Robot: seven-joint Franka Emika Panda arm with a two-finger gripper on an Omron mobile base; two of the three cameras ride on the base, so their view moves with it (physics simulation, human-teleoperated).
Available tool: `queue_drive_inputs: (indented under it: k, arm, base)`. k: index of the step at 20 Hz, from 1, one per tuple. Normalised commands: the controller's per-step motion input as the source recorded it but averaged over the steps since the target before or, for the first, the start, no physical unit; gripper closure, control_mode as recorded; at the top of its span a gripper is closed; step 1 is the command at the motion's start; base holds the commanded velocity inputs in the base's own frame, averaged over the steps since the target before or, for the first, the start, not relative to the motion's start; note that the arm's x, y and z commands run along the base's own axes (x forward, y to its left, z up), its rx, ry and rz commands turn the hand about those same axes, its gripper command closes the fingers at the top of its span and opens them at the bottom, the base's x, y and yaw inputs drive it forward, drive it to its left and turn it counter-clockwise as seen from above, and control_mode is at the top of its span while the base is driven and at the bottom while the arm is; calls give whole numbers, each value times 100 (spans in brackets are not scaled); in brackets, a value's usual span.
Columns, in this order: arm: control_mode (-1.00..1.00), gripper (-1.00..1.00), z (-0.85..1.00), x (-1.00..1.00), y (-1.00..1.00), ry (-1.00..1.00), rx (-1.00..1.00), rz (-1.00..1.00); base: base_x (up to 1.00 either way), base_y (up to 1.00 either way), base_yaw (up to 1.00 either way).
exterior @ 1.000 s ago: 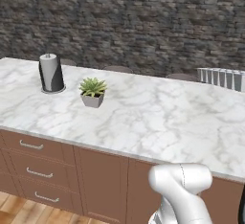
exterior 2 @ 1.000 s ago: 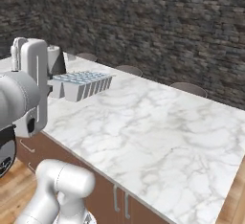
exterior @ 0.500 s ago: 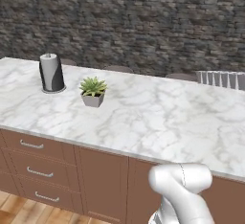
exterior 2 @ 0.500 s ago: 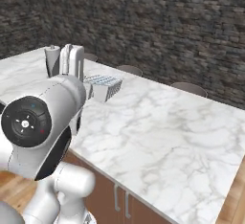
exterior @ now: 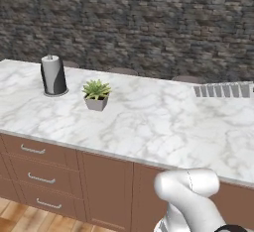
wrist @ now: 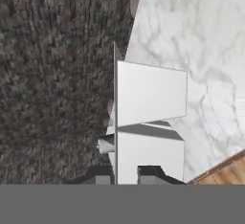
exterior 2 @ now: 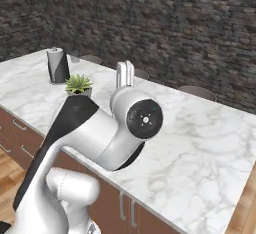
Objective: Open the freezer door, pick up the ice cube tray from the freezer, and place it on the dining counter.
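My gripper point(wrist: 125, 174) is shut on the ice cube tray point(wrist: 150, 93), whose pale panels stand close in front of the hand. In the left base view the ice cube tray point(exterior: 222, 90) shows its row of compartments over the right part of the dining counter point(exterior: 149, 122), near the far edge. In the right base view the ice cube tray point(exterior 2: 125, 73) is hidden behind my arm's big joint above the dining counter point(exterior 2: 210, 143). Whether the tray touches the slab I cannot tell. The freezer and the freezer door are out of view.
A dark paper-towel roll point(exterior: 53, 75) and a small potted plant point(exterior: 96, 95) stand on the counter's left part. Brown drawers with silver handles point(exterior: 33, 149) run below the near edge. A stone wall point(exterior: 129, 23) rises behind, with round stool tops point(exterior 2: 197, 92) along the far side.
The arm has swung rightward across the right base view, carrying the tray further along the counter and hiding it behind the arm there. The base and the things on the counter have stayed put.
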Motion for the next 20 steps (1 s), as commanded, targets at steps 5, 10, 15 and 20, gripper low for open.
queue_drive_inputs:
  k: [5, 10, 15, 20]
  arm:
    - [-100, 100, -38, 88, -21, 22, 0, 13]
    - [-100, 100, -39, 82, -25, 16, 0, 12]
    - [-100, 100, -39, 74, -20, 5, 0, 12]
    - [-100, 100, -15, 51, -6, 0, 0, 9]
  base:
    - [0, 0, 0]
    - [0, 0, 0]
    - [0, 0, 0]
    - [0, 0, 0]
